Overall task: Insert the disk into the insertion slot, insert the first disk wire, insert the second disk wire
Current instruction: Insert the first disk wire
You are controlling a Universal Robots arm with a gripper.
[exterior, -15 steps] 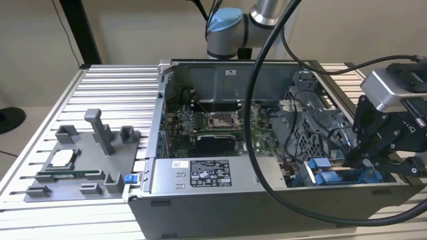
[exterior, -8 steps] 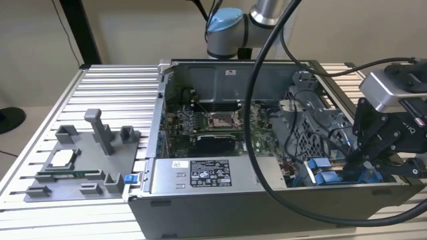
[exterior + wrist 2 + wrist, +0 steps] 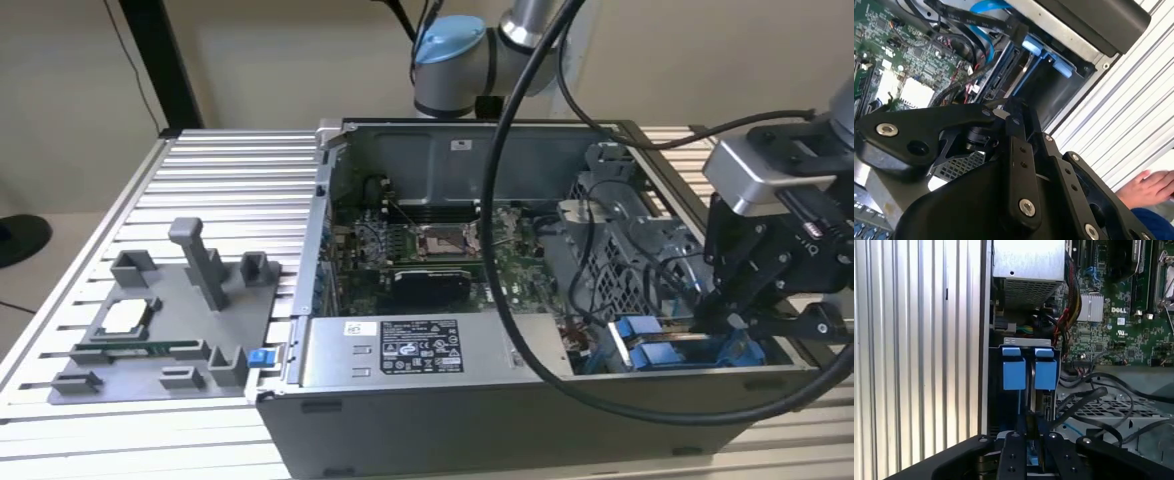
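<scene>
My gripper (image 3: 731, 322) is down at the case's front corner on the exterior view's right, over the insertion slot (image 3: 667, 350), a narrow blue-framed bay. In the first wrist view its black fingers (image 3: 1016, 442) stand close together, shut on a thin dark edge with blue beside it, which I take for the disk (image 3: 1031, 390), standing edge-up in the slot (image 3: 995, 400). Two blue tabs (image 3: 1014, 374) sit at the far end of the slot. In the second wrist view the gripper (image 3: 1004, 107) meets the blue frame rail (image 3: 1021, 75). Black wires (image 3: 1089, 400) lie loose beside the bay.
The grey labelled power-supply box (image 3: 400, 350) lies beside the slot, with the motherboard (image 3: 427, 250) and a perforated cage (image 3: 627, 260) behind. A grey fixture tray (image 3: 160, 320) sits on the ribbed table (image 3: 227, 170). A person's hand (image 3: 1149, 185) rests on the table near the case.
</scene>
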